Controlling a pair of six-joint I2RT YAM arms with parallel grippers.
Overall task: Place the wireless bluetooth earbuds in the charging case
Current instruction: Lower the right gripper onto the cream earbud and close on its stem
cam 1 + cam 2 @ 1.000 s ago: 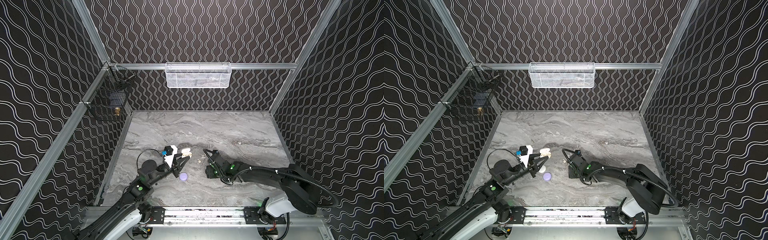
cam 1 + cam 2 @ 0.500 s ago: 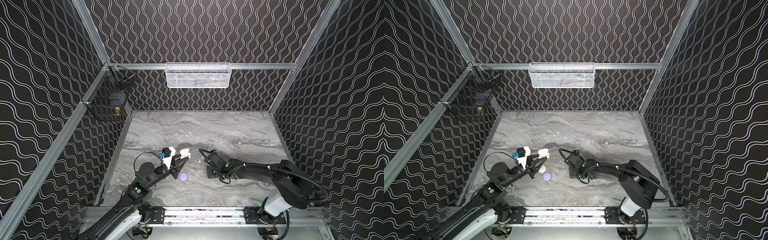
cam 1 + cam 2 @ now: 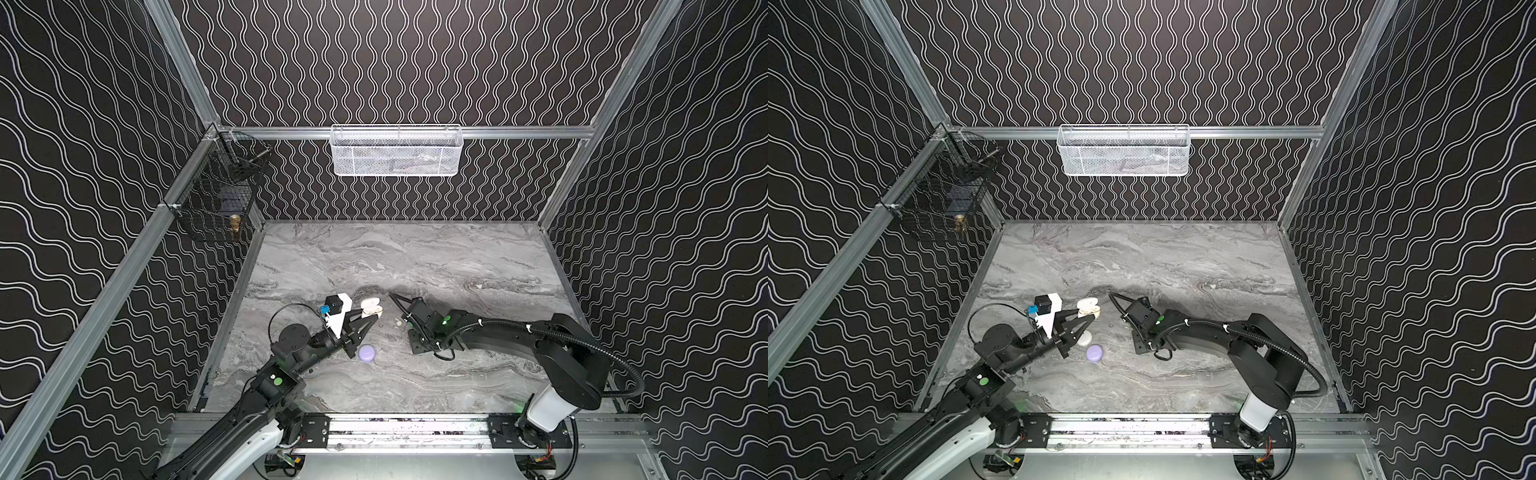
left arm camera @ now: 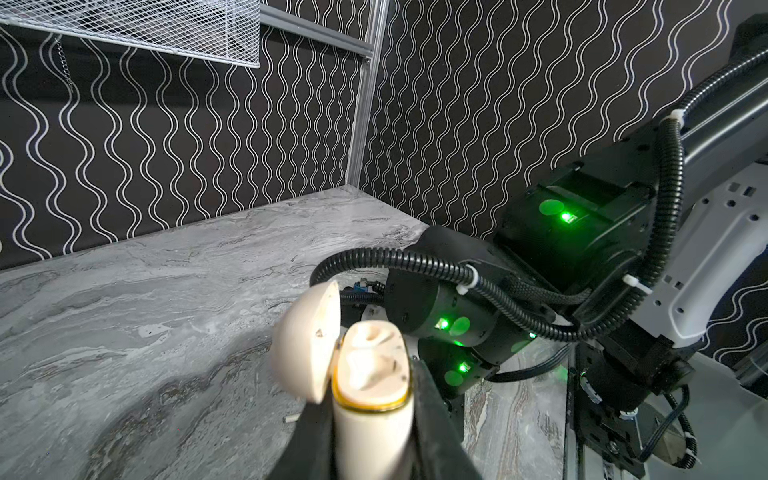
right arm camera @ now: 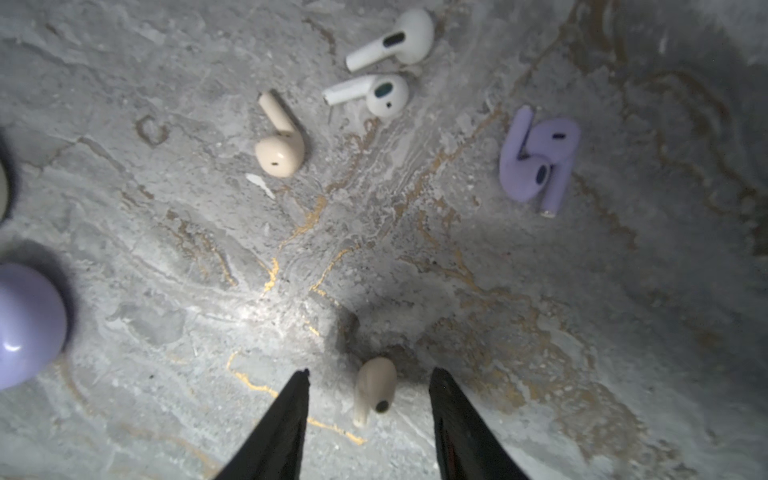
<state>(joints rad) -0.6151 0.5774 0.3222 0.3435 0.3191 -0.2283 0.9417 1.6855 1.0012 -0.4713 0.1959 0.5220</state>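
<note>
Right wrist view is showing the right pincer (image 5: 370,374) standing open over a beige earbud (image 5: 375,384) that is lying on the tabletop (image 5: 208,249). One finger is sitting on each side of it with a gap on both, so nothing is being gripped yet. A second beige earbud (image 5: 280,143), two white earbuds (image 5: 392,39) and two lavender earbuds (image 5: 552,141) that are touching each other are lying farther out, well apart from the fingers. A closed lavender case (image 5: 25,324) is sitting off to one side.

Left wrist view is showing the left pincer (image 4: 371,428) clamping the body of a beige case (image 4: 370,374). Its lid is hanging open and both sockets are looking empty. In a top view the case (image 3: 371,308) is being held near the right pincer; it is up in the air, not resting on the tabletop.

The earbud is likely very light, hard and glossy, so a squeeze on the rounded crown is probably going to make it skid or flip. Gripping across the flatter sides of the head, low and square, is looking safest. That is also leaving the stem free to enter a socket first.
</note>
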